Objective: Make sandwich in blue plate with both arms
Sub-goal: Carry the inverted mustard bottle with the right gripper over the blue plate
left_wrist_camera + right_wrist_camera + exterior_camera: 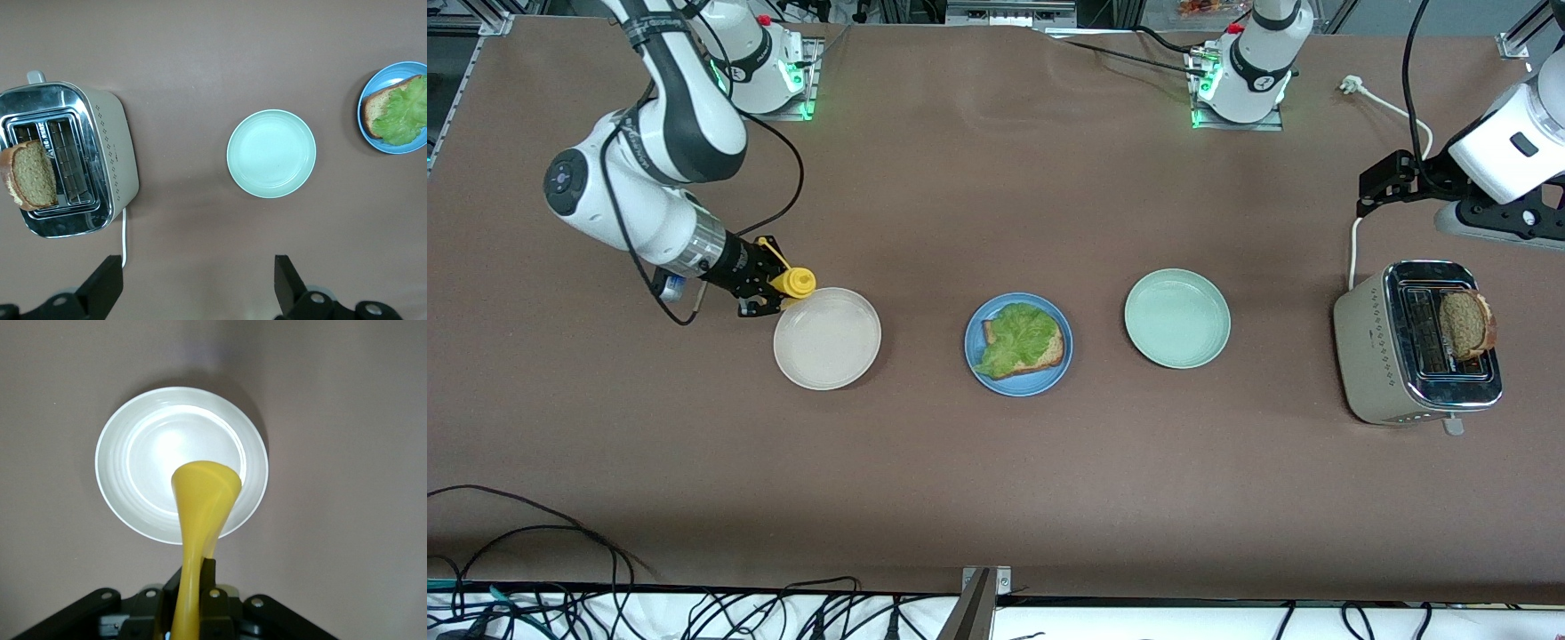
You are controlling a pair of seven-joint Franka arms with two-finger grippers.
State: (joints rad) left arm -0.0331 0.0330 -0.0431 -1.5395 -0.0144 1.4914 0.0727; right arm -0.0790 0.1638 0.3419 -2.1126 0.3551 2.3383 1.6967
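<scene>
The blue plate (972, 345) (375, 81) sits mid-table and holds one slice of brown bread (1052, 353) (375, 107) with a green lettuce leaf (1017, 336) (408, 110) on top. A second bread slice (1465, 324) (30, 175) stands in a slot of the toaster (1369, 356) (115, 157). My right gripper (763, 286) (200, 587) is shut on a floppy yellow slice (793, 283) (203, 500) over the rim of the cream plate (827, 342) (133, 487). My left gripper (1392, 178) (193, 283) hangs open and holds nothing above the table beside the toaster.
A pale green plate (1176, 318) (271, 153) lies between the blue plate and the toaster. The toaster's white cord (1353, 249) (123, 233) runs to a plug (1352, 85) near the left arm's base. Cables lie along the table's front edge (534, 551).
</scene>
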